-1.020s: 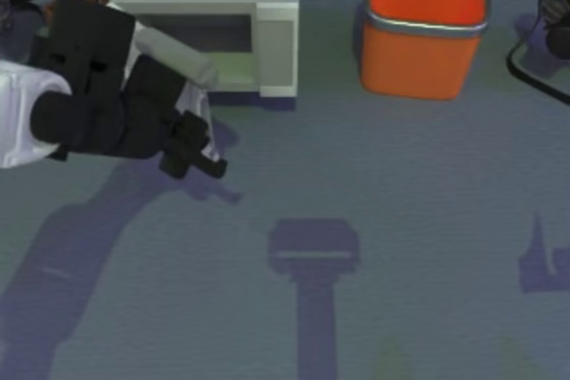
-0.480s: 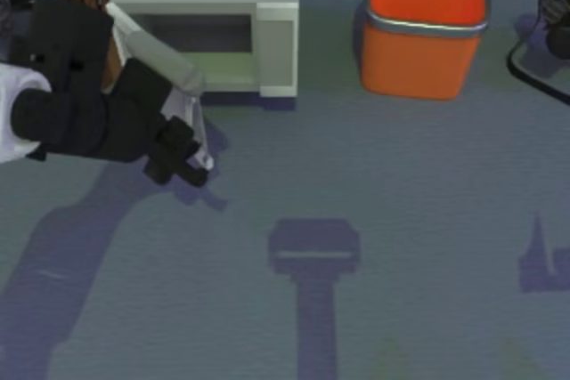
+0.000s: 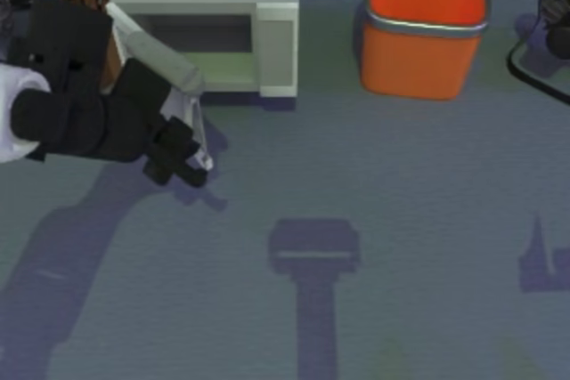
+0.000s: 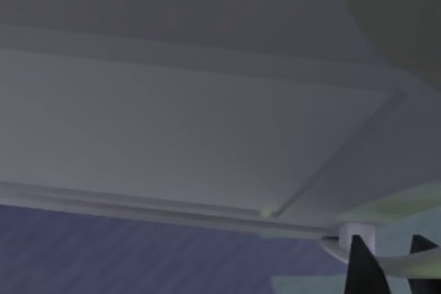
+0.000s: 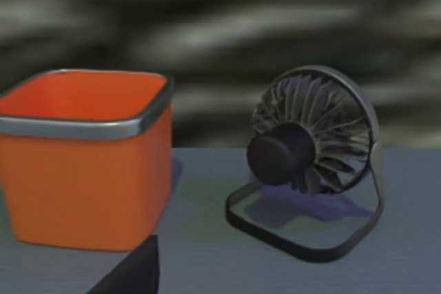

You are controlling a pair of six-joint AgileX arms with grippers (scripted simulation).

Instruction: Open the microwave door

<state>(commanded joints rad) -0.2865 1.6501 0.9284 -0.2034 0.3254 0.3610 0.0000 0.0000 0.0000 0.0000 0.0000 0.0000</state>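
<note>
Vs 1 s ago, our left arm has pulled back away from the boxy light grey-white microwave (image 3: 209, 6), and the white-framed door w/ greyish translucent window (image 3: 153, 52) has swung wider; vs half a sec ago, almost nothing differs.

The microwave sits at the table's far edge, left of centre. Its door hangs off the microwave's left front corner, angled out toward the near side and slightly right, so the cavity shows open.

Our left gripper (image 3: 189, 159) is at the door's free end, in front of the microwave and left of its narrow control panel (image 3: 277, 49). In the left wrist view the two dark fingertips (image 4: 360, 266) sit either side of the slim white handle bar (image 4: 386, 261), by its round post, so the gripper is clamped on the handle. The window pane fills most of that view.

The rounded orange plastic bin w/ grey rim (image 3: 426, 22) stands right of the microwave, well apart. The small black desk fan on a wire stand (image 5: 310, 153) is further right still, beyond the bin.

Our right arm is parked by the fan, off at the table's far right; its gripper: can't tell.
</note>
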